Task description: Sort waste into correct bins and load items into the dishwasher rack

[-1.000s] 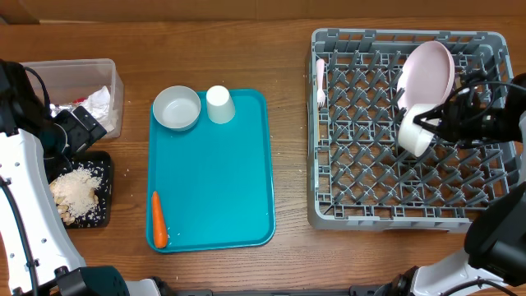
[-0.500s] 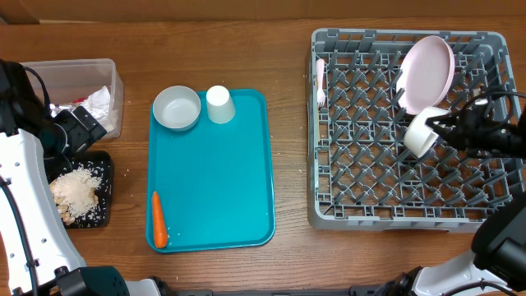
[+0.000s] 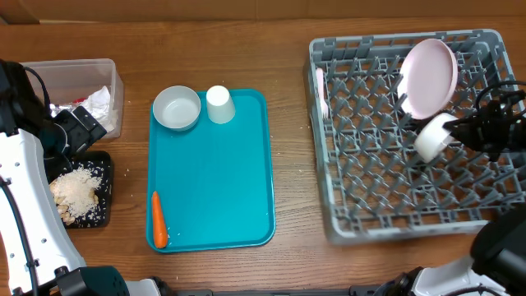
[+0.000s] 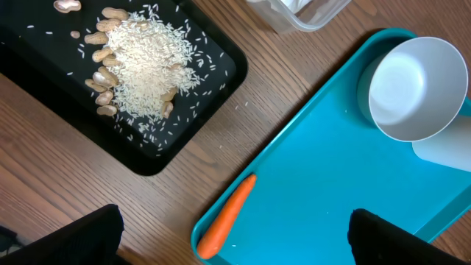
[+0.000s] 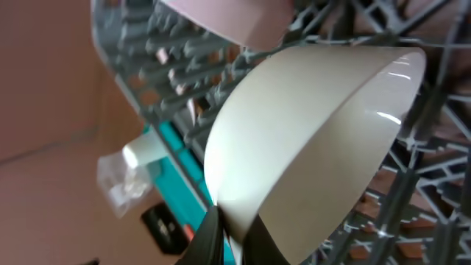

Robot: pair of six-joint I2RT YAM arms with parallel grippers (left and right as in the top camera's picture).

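The grey dishwasher rack (image 3: 329,197) lies skewed on the desk (image 3: 288,49). Inside it leans the pink plate (image 3: 429,78); just beside that, the right end effector (image 5: 228,235) clamps a white bowl (image 3: 431,138) by its rim. Well left of the rack, the left end effector (image 4: 235,237) gapes.

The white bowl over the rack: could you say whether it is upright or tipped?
Tipped: white bowl on its side over the dishwasher rack, right hand pinching its rim.

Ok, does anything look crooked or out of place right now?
Yes. The dishwasher rack sits skewed, its sides slanting against the square-set teal tray. The right claw pinches the rim of a white bowl inside the rack, so it may be tugging the rack.
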